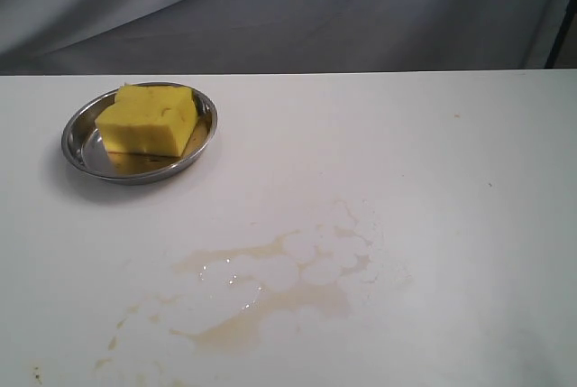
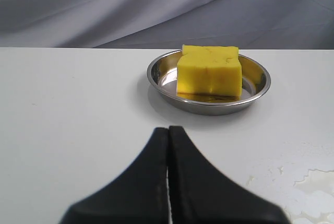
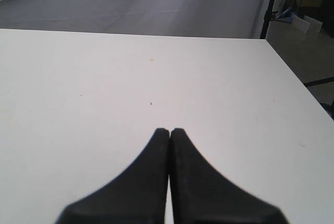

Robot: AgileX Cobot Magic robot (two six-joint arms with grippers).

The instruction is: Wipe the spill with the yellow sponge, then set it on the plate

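The yellow sponge point(image 1: 147, 120) lies in the round steel plate point(image 1: 79, 145) at the table's back left; the left wrist view shows the same sponge point(image 2: 209, 71) in the plate point(image 2: 261, 78). A thin, pale brownish spill point(image 1: 270, 288) with watery patches spreads over the near middle of the table, and its edge point(image 2: 313, 192) shows in the left wrist view. My left gripper point(image 2: 168, 128) is shut with nothing in it, well short of the plate. Over bare table, my right gripper point(image 3: 169, 130) is shut and empty too. Neither gripper shows in the exterior view.
A grey cloth backdrop point(image 1: 288, 8) hangs behind the white table point(image 1: 433, 152). The table's right edge point(image 3: 292, 72) shows in the right wrist view, with a dark stand point(image 3: 271, 4) and floor clutter beyond it.
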